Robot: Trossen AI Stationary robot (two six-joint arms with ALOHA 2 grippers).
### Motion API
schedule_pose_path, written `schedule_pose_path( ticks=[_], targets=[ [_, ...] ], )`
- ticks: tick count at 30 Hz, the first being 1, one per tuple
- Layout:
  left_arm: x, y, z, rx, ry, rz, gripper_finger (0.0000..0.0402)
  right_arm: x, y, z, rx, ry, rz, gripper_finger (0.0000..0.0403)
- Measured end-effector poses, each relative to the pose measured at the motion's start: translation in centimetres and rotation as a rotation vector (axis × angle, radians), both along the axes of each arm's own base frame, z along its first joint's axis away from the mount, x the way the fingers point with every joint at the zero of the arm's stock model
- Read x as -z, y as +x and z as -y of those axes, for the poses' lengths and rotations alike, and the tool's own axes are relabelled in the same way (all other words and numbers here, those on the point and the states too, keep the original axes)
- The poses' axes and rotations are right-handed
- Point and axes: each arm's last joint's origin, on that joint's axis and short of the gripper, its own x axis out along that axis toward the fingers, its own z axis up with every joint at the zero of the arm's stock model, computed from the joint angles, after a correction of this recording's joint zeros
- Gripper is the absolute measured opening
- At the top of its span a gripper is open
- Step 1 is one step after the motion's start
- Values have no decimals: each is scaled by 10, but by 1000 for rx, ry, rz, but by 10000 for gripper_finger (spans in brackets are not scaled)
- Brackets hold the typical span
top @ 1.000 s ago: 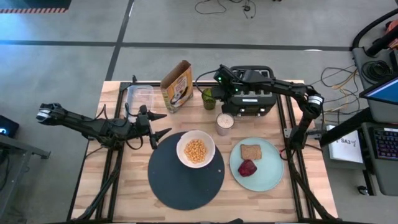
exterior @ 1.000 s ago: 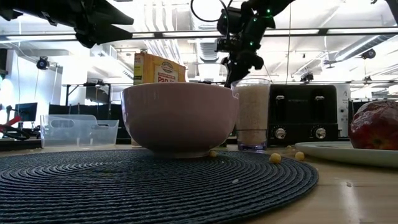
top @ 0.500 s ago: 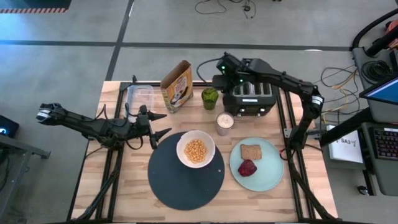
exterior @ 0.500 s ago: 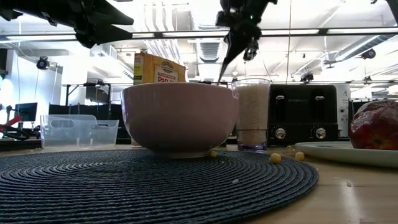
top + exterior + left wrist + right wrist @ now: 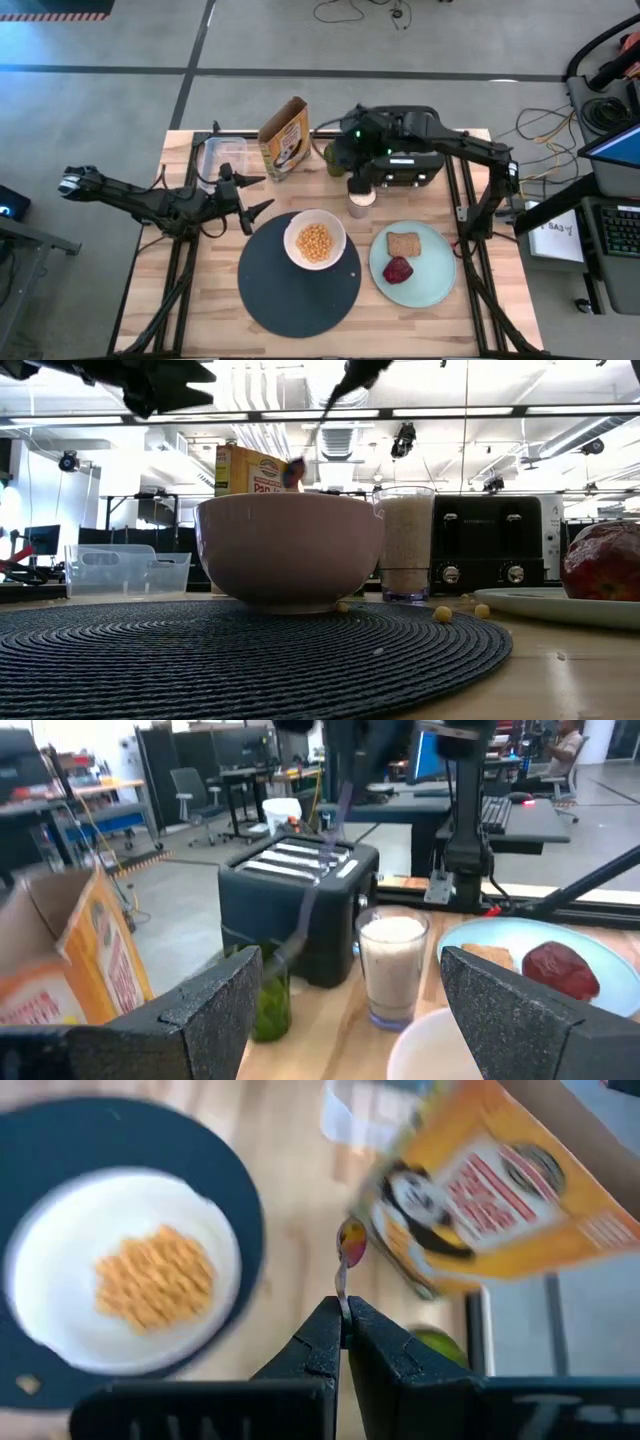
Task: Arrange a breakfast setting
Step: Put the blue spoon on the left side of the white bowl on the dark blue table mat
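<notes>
The white bowl (image 5: 315, 240) with yellow cereal stands on the dark navy mat (image 5: 298, 285). The mint-green plate (image 5: 430, 275) to its right carries the toast slice (image 5: 404, 244) and the dark red food piece (image 5: 398, 270). My right gripper (image 5: 347, 160) is high above the table between the green cup and the bowl, shut on the small spoon (image 5: 350, 1245). The spoon also shows in the low view (image 5: 293, 472), above the bowl's far rim. My left gripper (image 5: 258, 193) hovers open and empty left of the mat. My right gripper pinches the free end of the spoon's thin handle (image 5: 342, 1302) between its two fingertips, coming from above. The spoon hangs slanting below the fingers, its pink bowl end (image 5: 351, 1240) lowest, clear of the table and of the white bowl.
A glass of milk (image 5: 361, 197) stands just behind the bowl, and the black toaster (image 5: 405, 172) is under my right arm. A green cup (image 5: 262, 1005), a cereal box (image 5: 285, 138) and a clear tub (image 5: 224, 155) stand along the far side.
My right gripper has risen from near the green cup by the toaster and gone toward the table's near edge and the bowl. It has carried the spoon, which now hangs clear above the bowl's far rim.
</notes>
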Motion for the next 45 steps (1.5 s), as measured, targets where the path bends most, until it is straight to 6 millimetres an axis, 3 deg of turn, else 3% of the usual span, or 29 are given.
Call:
schedule_pose_path(
  ticks=[7,15,32,38,45],
  targets=[
    [-14,0,0,1,16,26,288,2,20,-61,0,-45,74,9],
    [-17,-6,5,40,-46,75,288,28,52,-117,97,-72,111,9],
    [-23,-16,42,276,-81,173,288,100,130,-192,242,-313,141,8],
    [-25,-15,49,314,-92,200,288,132,145,-220,308,-450,149,8],
    [-27,-17,55,347,-72,218,288,154,158,-241,348,-418,239,8]
  ],
)
